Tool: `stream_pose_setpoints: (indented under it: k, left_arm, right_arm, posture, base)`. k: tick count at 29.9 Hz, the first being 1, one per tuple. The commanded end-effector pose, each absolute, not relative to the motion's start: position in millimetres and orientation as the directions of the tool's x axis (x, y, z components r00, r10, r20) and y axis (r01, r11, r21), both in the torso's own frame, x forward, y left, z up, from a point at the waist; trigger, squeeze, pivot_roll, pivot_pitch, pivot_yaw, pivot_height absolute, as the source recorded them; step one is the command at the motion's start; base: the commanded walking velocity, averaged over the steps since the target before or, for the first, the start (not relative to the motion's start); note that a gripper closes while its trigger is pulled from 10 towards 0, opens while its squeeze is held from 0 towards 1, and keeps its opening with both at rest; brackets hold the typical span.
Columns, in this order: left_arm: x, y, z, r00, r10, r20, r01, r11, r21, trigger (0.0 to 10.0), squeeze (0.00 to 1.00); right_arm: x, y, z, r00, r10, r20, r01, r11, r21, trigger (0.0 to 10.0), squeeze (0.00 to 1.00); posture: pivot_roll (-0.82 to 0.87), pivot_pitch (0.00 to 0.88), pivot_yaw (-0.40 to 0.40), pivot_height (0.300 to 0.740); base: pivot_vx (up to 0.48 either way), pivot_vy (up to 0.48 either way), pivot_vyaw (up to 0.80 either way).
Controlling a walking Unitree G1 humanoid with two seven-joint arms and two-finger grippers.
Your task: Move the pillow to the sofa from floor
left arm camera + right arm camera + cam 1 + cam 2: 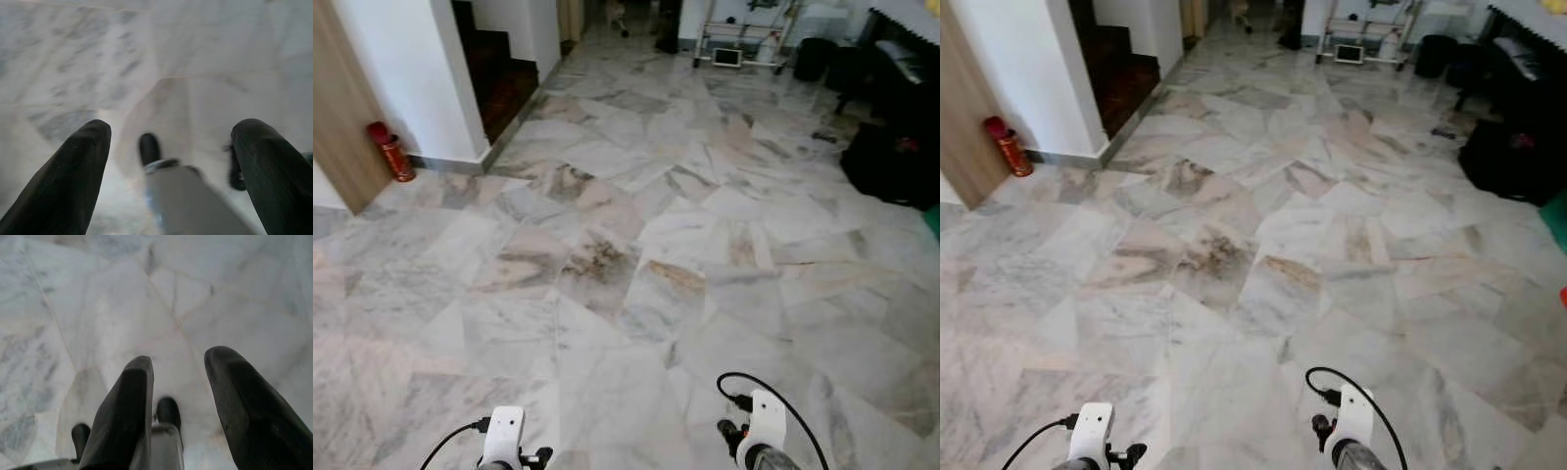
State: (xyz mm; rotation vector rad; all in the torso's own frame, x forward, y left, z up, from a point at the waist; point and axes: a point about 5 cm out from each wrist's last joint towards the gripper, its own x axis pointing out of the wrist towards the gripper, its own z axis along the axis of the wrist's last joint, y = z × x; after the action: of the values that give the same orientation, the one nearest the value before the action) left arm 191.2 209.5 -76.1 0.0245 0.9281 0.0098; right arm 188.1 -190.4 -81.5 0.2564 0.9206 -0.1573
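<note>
Pale marble floor (626,284) spreads out ahead of me. Both arms hang low at my sides, the left arm (504,439) and the right arm (764,423) poking in at the bottom edge of the eye views. In the left wrist view the left gripper (171,134) is open, its two black fingers (73,171) wide apart over the floor. The right gripper (178,362) is open too, with a narrower gap and nothing between its fingers (124,411). My own silver leg (188,200) and black foot show below them.
A red fire extinguisher (391,152) stands by a wooden panel (337,108) at the left. Beside the white wall (411,78) dark stairs (504,78) go up. Black bags (891,162) and dark furniture (901,59) line the right. A white rack (739,39) is far ahead.
</note>
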Motion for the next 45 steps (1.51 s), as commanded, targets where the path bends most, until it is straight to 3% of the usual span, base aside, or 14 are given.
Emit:
stream_pose_setpoints:
  k: [1,20,28,45]
  left_arm:
    - [185.3,210.3,-79.2,0.575,0.022,-0.818,0.004,1.0,0.03,10.0,0.0]
    - [195.1,221.0,-72.1,0.595,0.06,-0.801,0.041,0.994,0.105,10.0,0.0]
    - [205.9,219.1,-66.5,0.621,0.057,-0.781,0.042,0.994,0.105,10.0,0.0]
    - [195.9,216.3,-72.5,0.602,0.056,-0.797,0.023,0.996,0.088,10.0,0.0]
  right_arm:
    - [183.2,-188.6,-84.3,0.58,-0.018,-0.815,0.256,0.953,0.161,10.0,0.0]
    - [183.4,-183.6,-85.2,0.568,-0.037,-0.822,0.299,0.94,0.165,10.0,0.0]
    - [184.5,-182.1,-85.0,0.566,-0.034,-0.824,0.309,0.935,0.174,10.0,0.0]
    - [186.2,-184.0,-83.8,0.572,-0.013,-0.82,0.266,0.949,0.17,10.0,0.0]
  posture:
    - [0.0,0.0,-0.065,0.74]
    - [-0.03,0.0,-0.005,0.74]
    - [-0.01,0.0,-0.014,0.74]
    - [-0.01,0.0,-0.034,0.74]
  base:
    - [0.0,0.0,0.0]
    - [0.0,0.0,0.0]
    - [0.0,0.0,0.0]
    - [0.0,0.0,0.0]
